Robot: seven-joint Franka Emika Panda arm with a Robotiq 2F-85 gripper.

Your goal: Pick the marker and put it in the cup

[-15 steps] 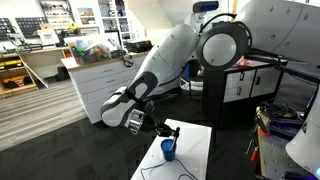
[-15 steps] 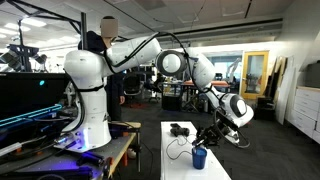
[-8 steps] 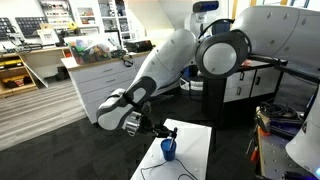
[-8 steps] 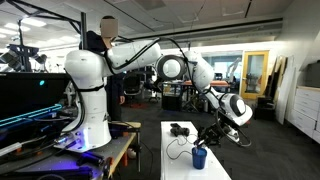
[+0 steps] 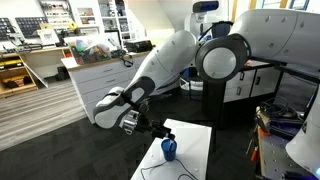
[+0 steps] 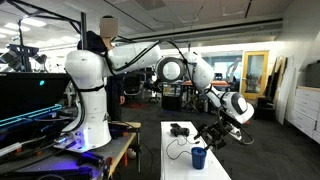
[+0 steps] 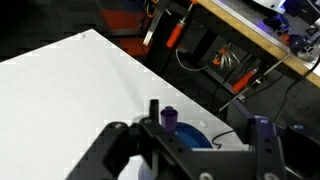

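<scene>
Risk on the white worktop (image 7: 70, 80): a tip-over. Seen with the hand (image 7: 188, 138) released, jaws spread wide, close over the blue cup (image 7: 205, 135). Appears to hold the purple-capped marker (image 7: 168, 116) upright inside already. Could snag cap or rim on a sideways or tilted retreat, toppling both; better lifted straight up.

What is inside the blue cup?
In the wrist view a marker with a purple cap stands in the blue cup. Its lower part and the cup's bottom are covered by the gripper.
</scene>
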